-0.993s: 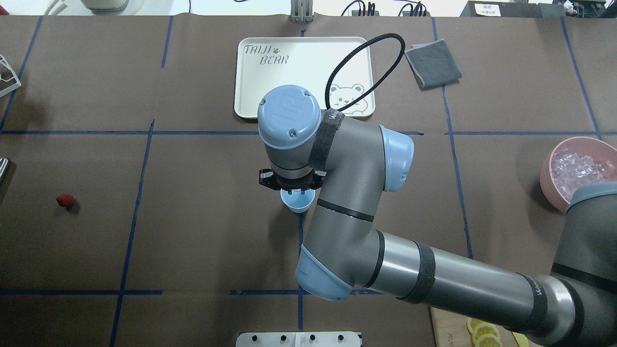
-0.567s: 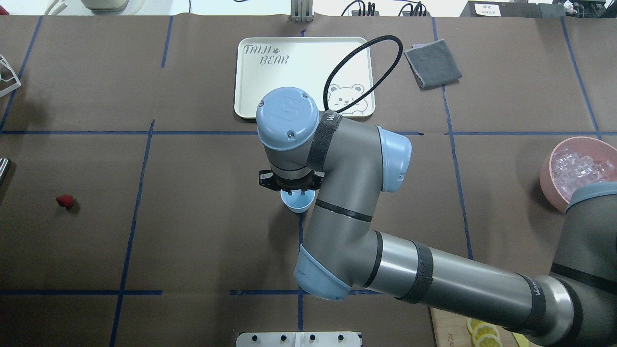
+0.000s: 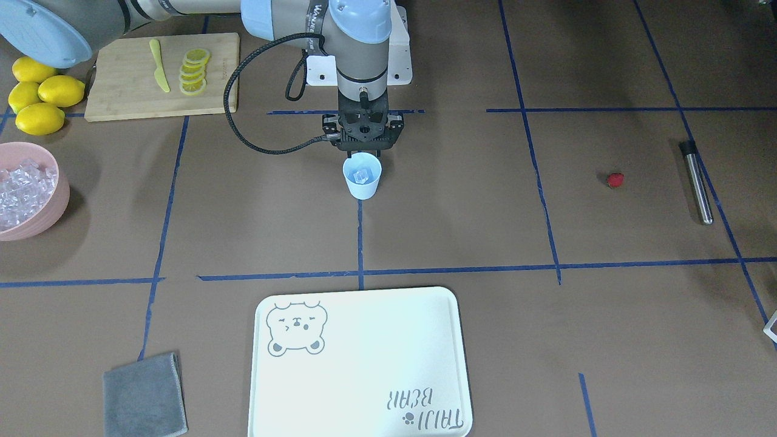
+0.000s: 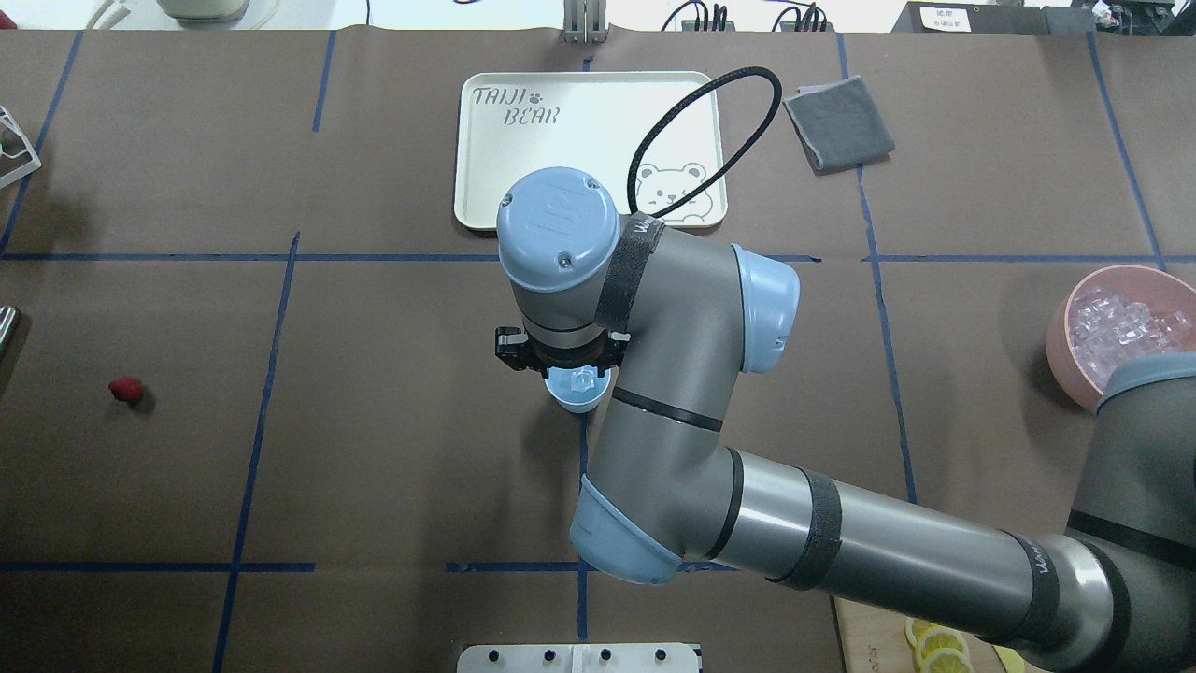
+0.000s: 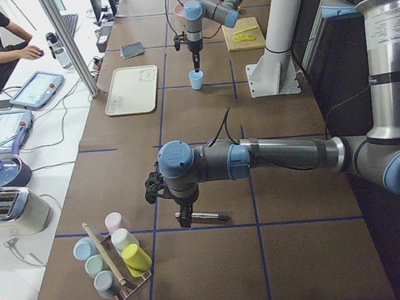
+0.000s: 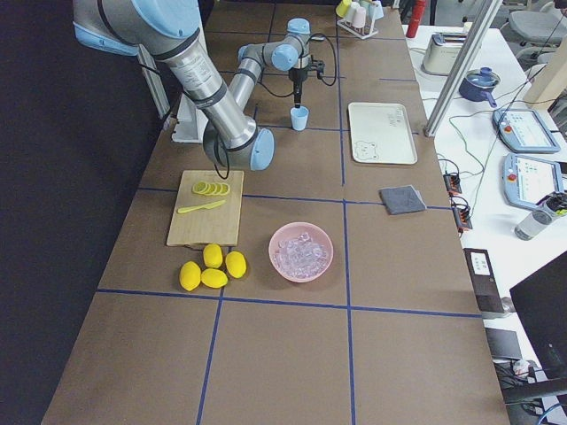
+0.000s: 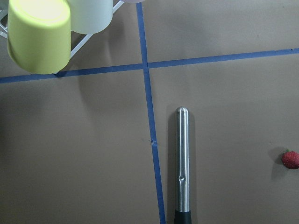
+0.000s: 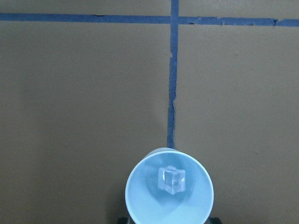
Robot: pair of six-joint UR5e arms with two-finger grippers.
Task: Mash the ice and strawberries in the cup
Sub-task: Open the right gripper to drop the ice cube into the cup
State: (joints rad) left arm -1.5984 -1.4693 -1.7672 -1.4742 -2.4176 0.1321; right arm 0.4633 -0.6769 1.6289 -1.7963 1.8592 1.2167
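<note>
The pale blue cup (image 3: 362, 189) stands upright at the table's middle and holds one clear ice cube (image 8: 172, 180). My right gripper (image 3: 363, 150) hangs just above the cup's rim, open and empty. The cup also shows in the overhead view (image 4: 576, 397). More ice (image 3: 18, 185) fills the pink bowl (image 3: 59, 200). The red strawberry (image 3: 615, 179) lies alone on the table, far from the cup, next to a steel muddler (image 3: 695, 182). My left gripper (image 5: 185, 214) hovers over the muddler (image 7: 182, 163). I cannot tell whether it is open or shut.
A white bear tray (image 3: 364, 364) lies beyond the cup, with a grey cloth (image 3: 142, 394) beside it. A cutting board (image 3: 121, 91) with lemon slices and whole lemons (image 3: 39, 97) sits near the bowl. A rack of cups (image 5: 114, 256) stands past the muddler.
My right gripper's jaws have spread apart above the cup. An ice cube now lies inside the cup. The arm has barely shifted.
</note>
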